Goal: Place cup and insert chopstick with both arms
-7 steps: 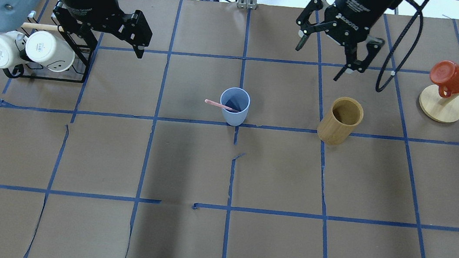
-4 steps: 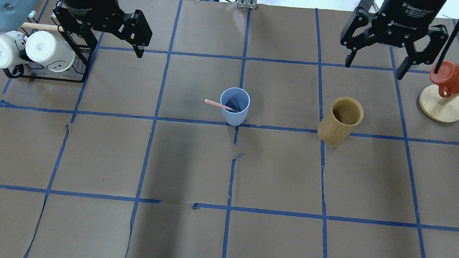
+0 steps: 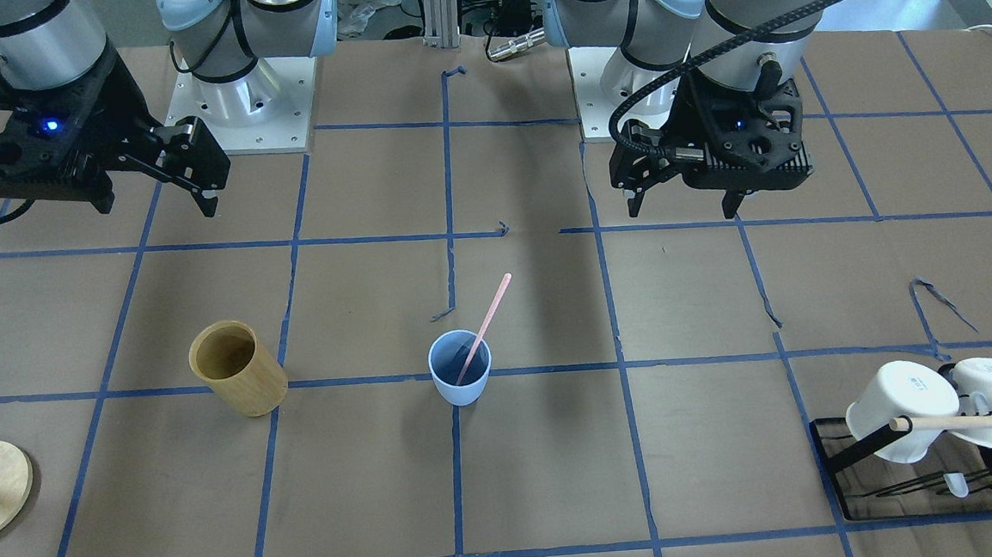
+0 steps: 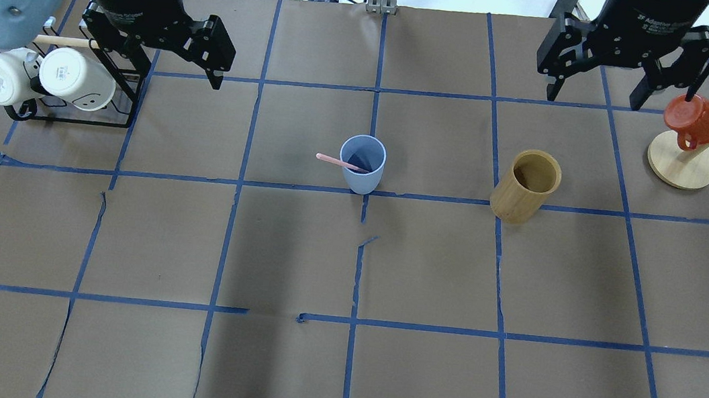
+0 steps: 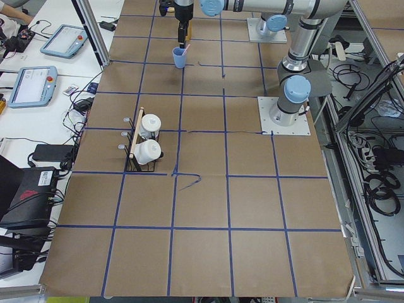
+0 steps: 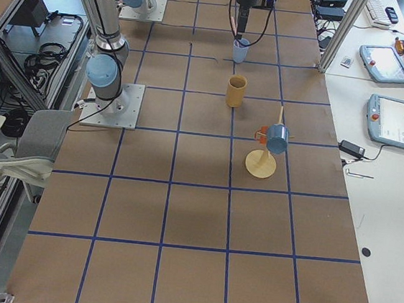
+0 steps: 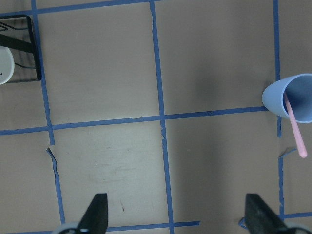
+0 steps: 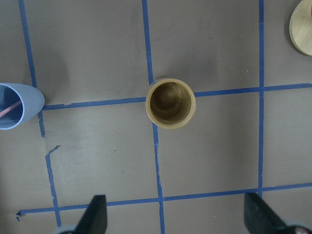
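Cup holds chopstick overhanging rim; wooden cylinder apart.

- Light is bright and even, from above.
- Soft, broad shadow bands lie across the middle of the desk.
- A pale glare patch marks the desk in the left wrist view.
- Beyond its far edge, the overhead view washes out white.

The overhead camera sits behind the robot, looking forward and down on the table. The front camera faces the robot from across it, steeply down. Two side cameras look along the table from its ends, far back. Both wrist cameras look straight down from high up. Every view holds the cup, at the edges of the wrist views.
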`<action>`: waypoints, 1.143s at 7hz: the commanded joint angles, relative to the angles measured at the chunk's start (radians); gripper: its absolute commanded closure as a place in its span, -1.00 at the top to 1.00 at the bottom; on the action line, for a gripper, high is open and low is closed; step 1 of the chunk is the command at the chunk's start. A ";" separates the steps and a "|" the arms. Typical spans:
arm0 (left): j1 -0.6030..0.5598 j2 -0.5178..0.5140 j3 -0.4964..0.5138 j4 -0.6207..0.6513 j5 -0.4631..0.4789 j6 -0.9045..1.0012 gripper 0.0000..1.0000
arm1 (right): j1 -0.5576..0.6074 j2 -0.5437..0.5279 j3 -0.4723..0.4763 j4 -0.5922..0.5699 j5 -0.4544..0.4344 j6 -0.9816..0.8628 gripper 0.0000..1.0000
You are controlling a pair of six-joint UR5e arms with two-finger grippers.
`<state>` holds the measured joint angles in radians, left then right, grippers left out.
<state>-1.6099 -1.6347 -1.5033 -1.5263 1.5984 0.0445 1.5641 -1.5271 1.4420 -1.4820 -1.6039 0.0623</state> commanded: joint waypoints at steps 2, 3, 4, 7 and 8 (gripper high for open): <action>-0.001 -0.005 0.002 0.012 0.000 0.000 1.00 | -0.001 -0.076 0.107 -0.032 -0.001 -0.002 1.00; -0.001 -0.005 0.002 0.012 0.000 -0.002 1.00 | -0.007 -0.073 0.107 -0.034 -0.002 -0.010 1.00; -0.001 -0.001 0.000 0.012 0.000 0.000 1.00 | -0.009 -0.073 0.107 -0.032 0.004 -0.013 1.00; -0.001 0.001 0.000 0.012 0.000 0.000 1.00 | -0.009 -0.074 0.107 -0.018 0.016 -0.015 1.00; -0.001 0.003 -0.003 0.012 0.000 0.000 1.00 | -0.009 -0.074 0.107 -0.018 0.016 -0.016 1.00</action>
<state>-1.6107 -1.6338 -1.5044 -1.5141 1.5984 0.0445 1.5555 -1.6014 1.5493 -1.5017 -1.5895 0.0474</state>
